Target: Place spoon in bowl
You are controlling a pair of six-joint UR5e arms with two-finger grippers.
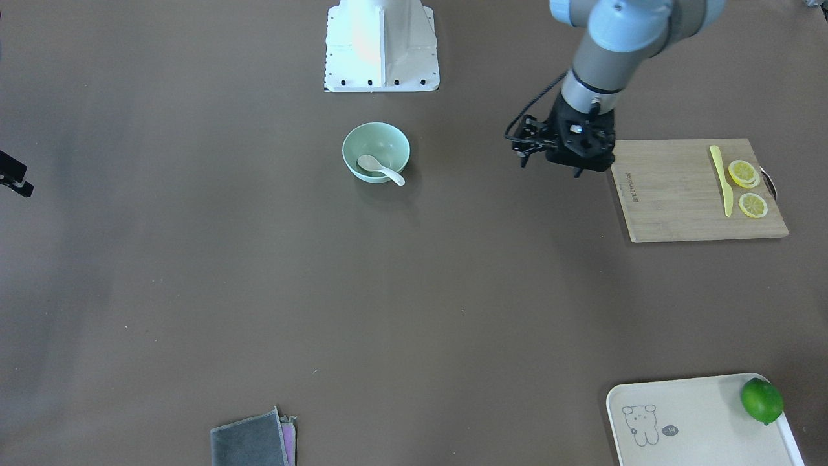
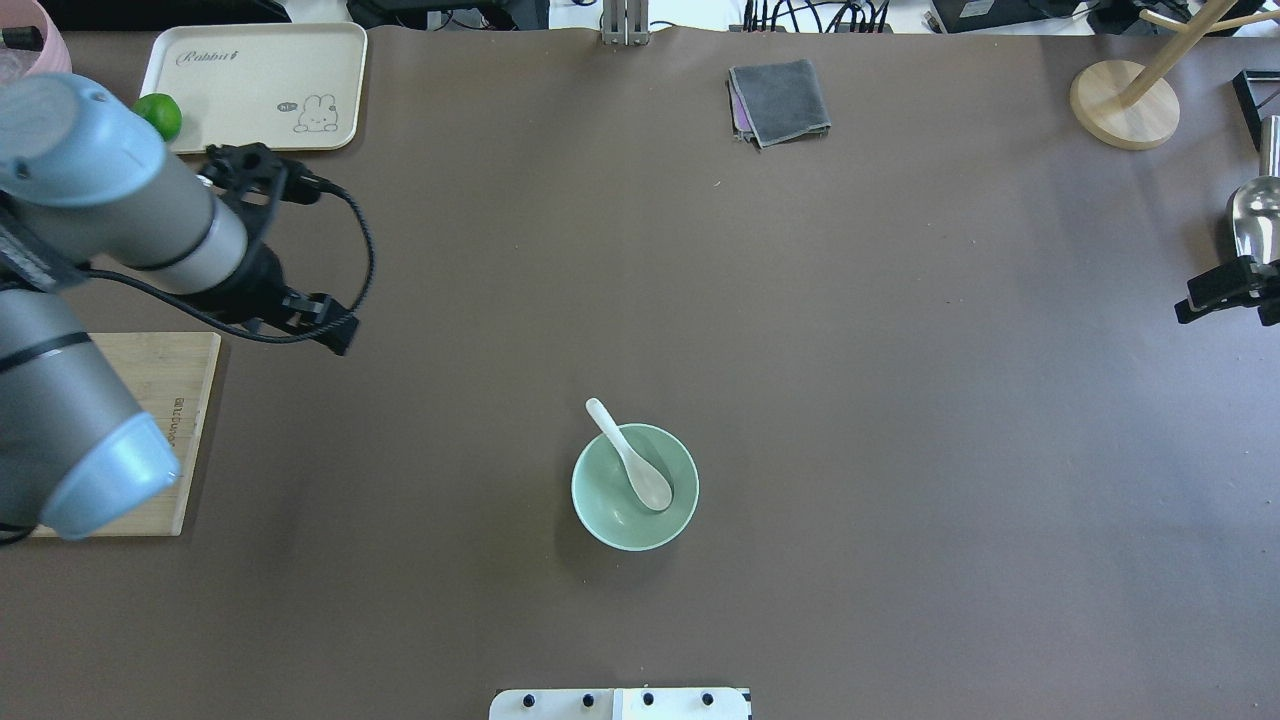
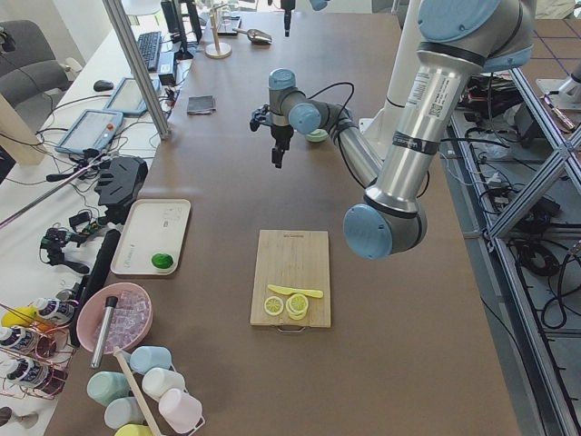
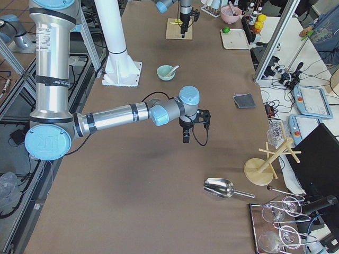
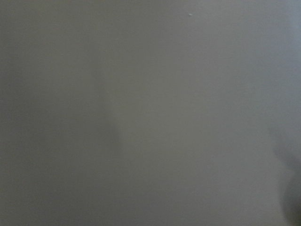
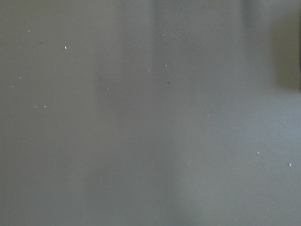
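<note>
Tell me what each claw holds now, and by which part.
Nothing. The spoon lies free in the bowl, handle over the rim; left claw and right claw hang apart from it.

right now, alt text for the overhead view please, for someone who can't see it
A white spoon rests in a pale green bowl in the middle of the table, scoop inside, handle poking over the rim. The left gripper hangs over bare table well off to the left, near a tray with a lime.
</note>
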